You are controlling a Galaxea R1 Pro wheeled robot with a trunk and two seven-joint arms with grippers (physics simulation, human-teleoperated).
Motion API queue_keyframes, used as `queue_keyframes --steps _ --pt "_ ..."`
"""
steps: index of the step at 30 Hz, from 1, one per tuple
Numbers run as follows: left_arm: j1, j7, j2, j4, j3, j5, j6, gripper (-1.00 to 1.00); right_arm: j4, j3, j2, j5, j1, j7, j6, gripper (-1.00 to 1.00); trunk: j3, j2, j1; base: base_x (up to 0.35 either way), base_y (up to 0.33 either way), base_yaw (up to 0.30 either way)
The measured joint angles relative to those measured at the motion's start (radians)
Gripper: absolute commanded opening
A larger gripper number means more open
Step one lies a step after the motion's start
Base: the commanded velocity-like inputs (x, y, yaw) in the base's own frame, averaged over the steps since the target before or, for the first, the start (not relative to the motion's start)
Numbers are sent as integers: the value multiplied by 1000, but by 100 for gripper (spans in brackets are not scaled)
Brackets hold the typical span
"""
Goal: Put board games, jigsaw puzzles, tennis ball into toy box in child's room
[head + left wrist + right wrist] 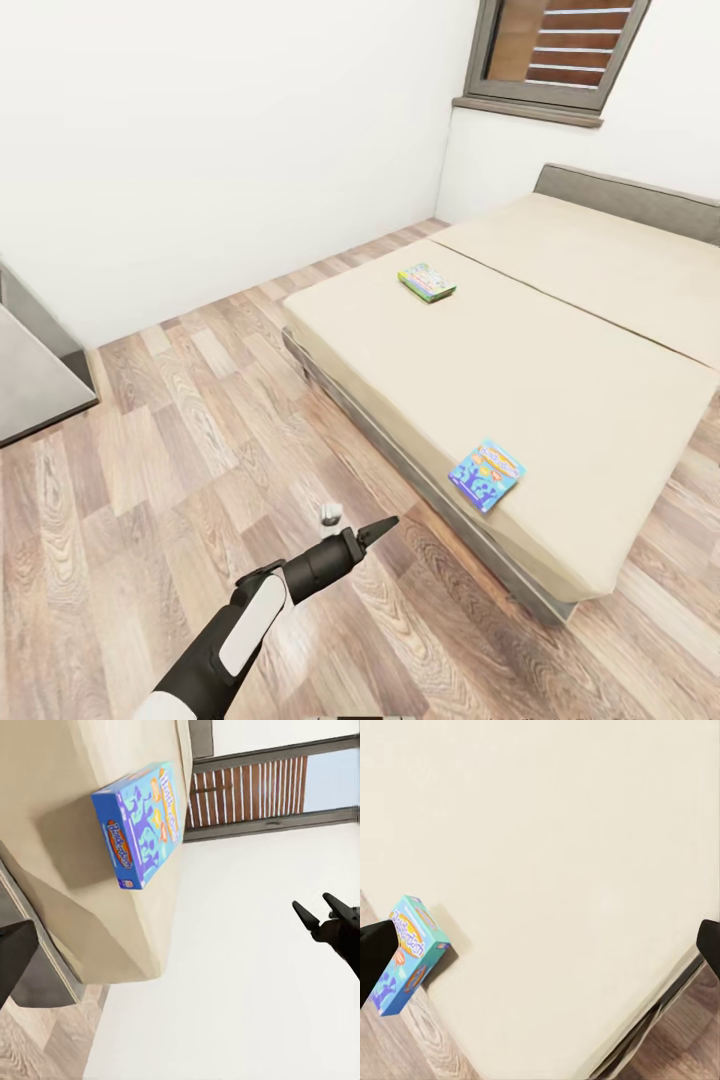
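1. Lying flat on the bed (560,330), the blue Balderdash game (487,474) is sitting close to the near long edge of the beige cover, toward the foot corner; it is also showing in the left wrist view (139,825) and in the right wrist view (411,952), where it is resting right at the mattress edge above the plank floor (150,480).
2. Resting farther up the bed, the smaller green-edged game box (427,282) is lying near the far corner of the near mattress half, well apart from the blue one.
3. Reaching out over the floor beside the bed, the left end effector (378,529) is holding nothing; its dark fingers are pointing toward the bed frame, and how far apart they are standing cannot be told in the head view.
4. Framing the right wrist view, the right end effector's fingertips (376,949) are spreading wide apart, gripping nothing.
5. Sitting on the floor just beyond the left end effector is a small grey object (329,515), too small to identify.
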Motion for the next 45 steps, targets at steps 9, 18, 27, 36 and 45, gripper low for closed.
queue_keyframes --steps 9,18,27,36,45 --pt "-3 -50 5 0 -1 -2 -3 100 0 -1 6 0 2 16 0 100 0 0 0 0 0 -36" --pt "0 -99 8 0 -1 -8 -6 100 0 35 10 0 2 23 0 100 0 0 0 0 0 -10" --pt "2 -105 8 2 -1 -10 -7 100 0 54 12 0 2 25 0 100 0 0 0 0 0 -3" --pt "2 -107 8 26 0 -12 -7 100 0 60 14 0 2 25 0 100 0 0 0 80 0 -1" --pt "-1 -101 3 62 1 -13 -9 100 0 61 15 1 2 26 0 100 0 0 0 149 0 0"
